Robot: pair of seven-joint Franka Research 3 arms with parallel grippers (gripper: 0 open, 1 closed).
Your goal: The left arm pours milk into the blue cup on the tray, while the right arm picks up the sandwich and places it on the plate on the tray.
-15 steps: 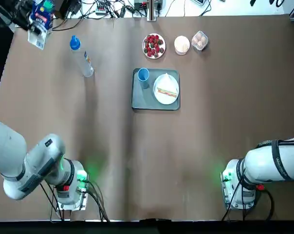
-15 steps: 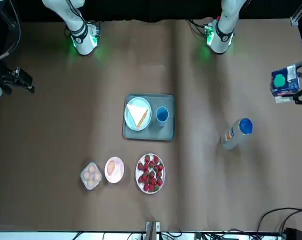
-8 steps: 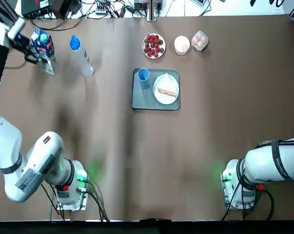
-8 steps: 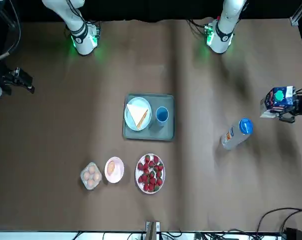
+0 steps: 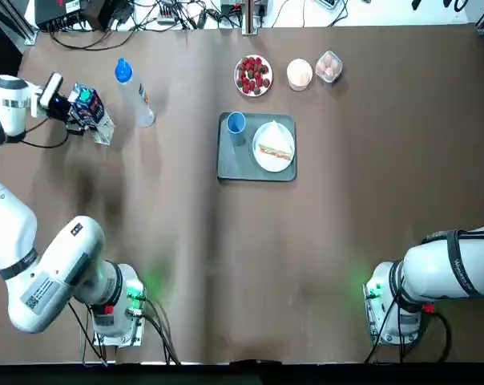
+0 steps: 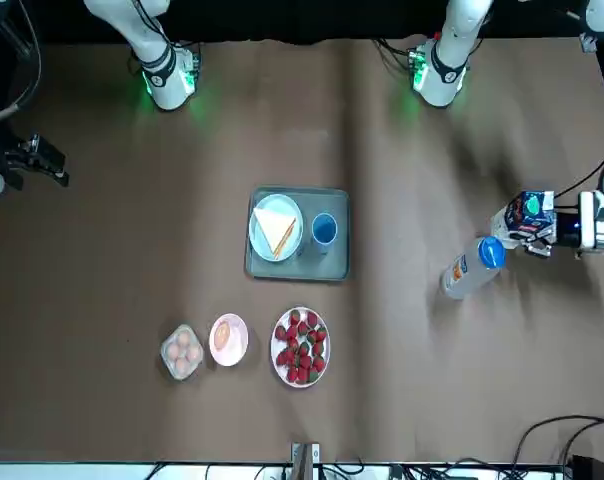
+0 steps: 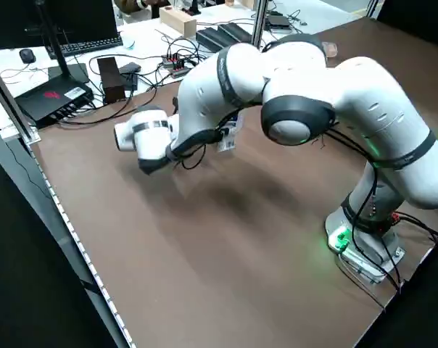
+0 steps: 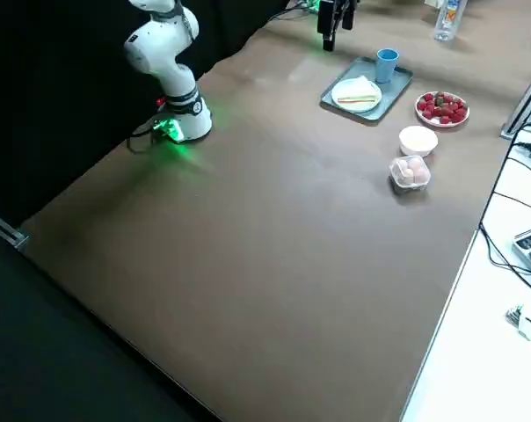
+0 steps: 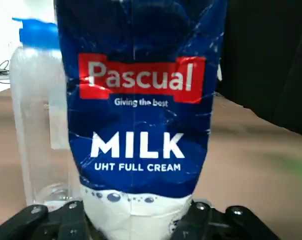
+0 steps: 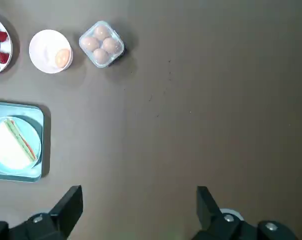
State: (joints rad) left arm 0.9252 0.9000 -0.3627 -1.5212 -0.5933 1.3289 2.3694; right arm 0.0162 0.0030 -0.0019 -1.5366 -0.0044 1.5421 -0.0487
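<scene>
1. Since the earlier frames, the left gripper (image 5: pixel 72 112) has carried the milk (image 5: pixel 88 108) in from the desk's far-left edge to just beside the bottle (image 5: pixel 135 95).
2. Its jaws pinch the milk at the base; in the wrist view the bottle (image 9: pixel 36 115) stands right behind.
3. On the tray (image 5: pixel 234 164), the blue cup (image 5: pixel 235 123) sits beside the plate (image 5: pixel 274 147), which bears the sandwich (image 5: pixel 276 150).
4. Off to the desk's right side, the right gripper (image 10: pixel 138 200) hangs with jaws spread.

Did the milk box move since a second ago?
Yes. In the top view the milk, held by the left end effector, came down from the table's far corner to beside the bottle.
</scene>
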